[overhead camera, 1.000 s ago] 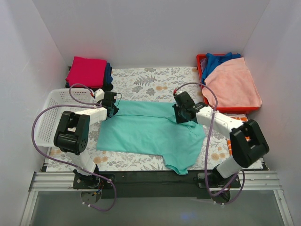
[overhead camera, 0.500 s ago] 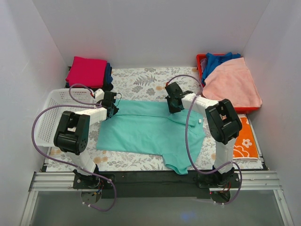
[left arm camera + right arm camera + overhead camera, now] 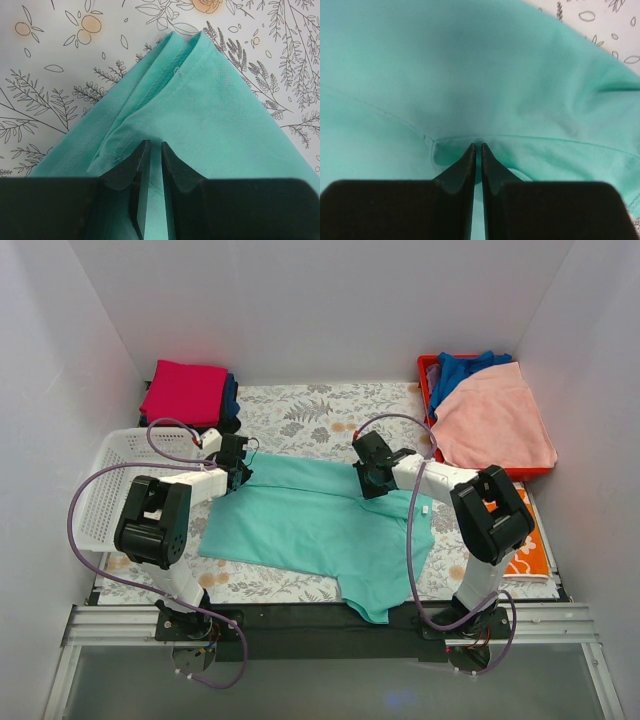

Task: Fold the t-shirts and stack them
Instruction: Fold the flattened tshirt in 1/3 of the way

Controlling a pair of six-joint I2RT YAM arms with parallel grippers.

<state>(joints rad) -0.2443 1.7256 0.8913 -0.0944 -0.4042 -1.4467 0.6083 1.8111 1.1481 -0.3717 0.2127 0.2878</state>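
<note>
Mint-teal t-shirt (image 3: 310, 525) pinched along a fold near its far edge
My left gripper (image 3: 240, 475) and right gripper (image 3: 372, 483) nip it, nearly closed; the cloth lies nearward

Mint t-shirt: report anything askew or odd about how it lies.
The mint t-shirt lies crooked, not squared to the table: its near right corner droops past the floral tablecloth onto the black rail. The left gripper and right gripper each pinch a fold near its far edge. Nothing looks torn or spilled.
</note>
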